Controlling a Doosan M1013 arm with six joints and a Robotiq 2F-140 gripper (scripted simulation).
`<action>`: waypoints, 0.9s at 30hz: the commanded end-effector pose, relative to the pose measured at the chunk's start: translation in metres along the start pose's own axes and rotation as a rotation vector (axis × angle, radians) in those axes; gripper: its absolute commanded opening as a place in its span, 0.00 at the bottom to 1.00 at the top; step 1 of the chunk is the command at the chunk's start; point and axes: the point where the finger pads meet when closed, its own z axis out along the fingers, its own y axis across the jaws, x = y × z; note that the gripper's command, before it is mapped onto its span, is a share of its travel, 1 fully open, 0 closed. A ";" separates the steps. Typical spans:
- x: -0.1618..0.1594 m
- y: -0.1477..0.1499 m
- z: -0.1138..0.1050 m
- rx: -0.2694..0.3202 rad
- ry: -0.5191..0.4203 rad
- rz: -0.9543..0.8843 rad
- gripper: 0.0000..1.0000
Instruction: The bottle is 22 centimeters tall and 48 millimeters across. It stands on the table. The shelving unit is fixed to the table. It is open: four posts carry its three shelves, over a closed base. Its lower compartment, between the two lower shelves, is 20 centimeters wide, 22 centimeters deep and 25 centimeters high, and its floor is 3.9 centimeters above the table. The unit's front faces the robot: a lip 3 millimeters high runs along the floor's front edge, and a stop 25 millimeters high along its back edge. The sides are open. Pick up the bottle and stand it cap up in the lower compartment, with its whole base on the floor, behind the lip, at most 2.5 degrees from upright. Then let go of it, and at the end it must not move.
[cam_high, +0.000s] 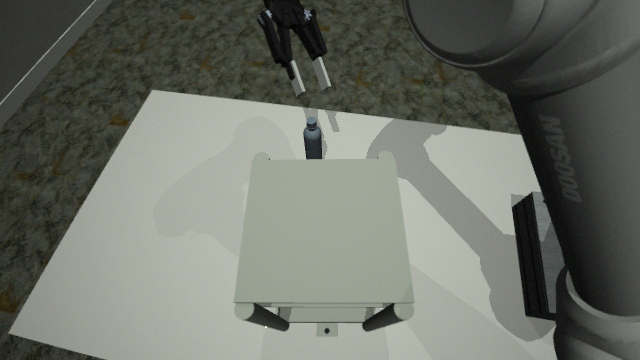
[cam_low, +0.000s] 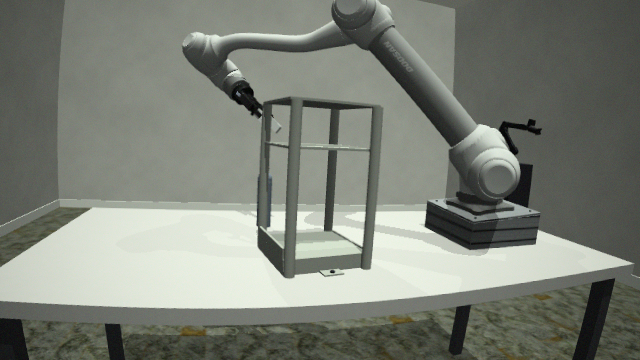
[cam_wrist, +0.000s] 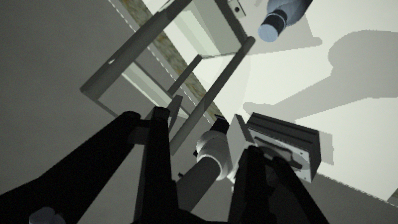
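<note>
Gripper: fingers partly open, at middling width, with nothing between them; they slant toward 5 o'clock in the exterior view, high above the bottle's level. The slant probably serves to bring them in from the side, below the shelves, rather than straight down.
Bottle: on the table, outside the shelving unit, at about 12 o'clock of it from the top and near 9 o'clock in the exterior view. It stands upright, so it should need lifting and carrying, not turning over.
Bottle's look: slim and dark blue-grey, with rounded shoulders, a dark neck band and a paler blue cap. A post partly hides it in the exterior view; its foot is out of sight from the top.
Lower floor: no bottle on it yet. The shelf above likely rules out lowering the bottle from overhead; the open gaps between posts suit a level entry.
Arm: rises at 3 o'clock of the unit from the top and reaches over, probably to keep its links above the top board.
Next: likely bring the fingers down beside the bottle, widening if needed; a brush could topple it.
</note>
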 end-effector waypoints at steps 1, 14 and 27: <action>0.000 -0.001 0.002 0.099 -0.093 0.098 0.40; 0.001 -0.001 0.003 0.337 -0.330 0.333 0.40; 0.002 -0.001 0.003 0.484 -0.478 0.479 0.40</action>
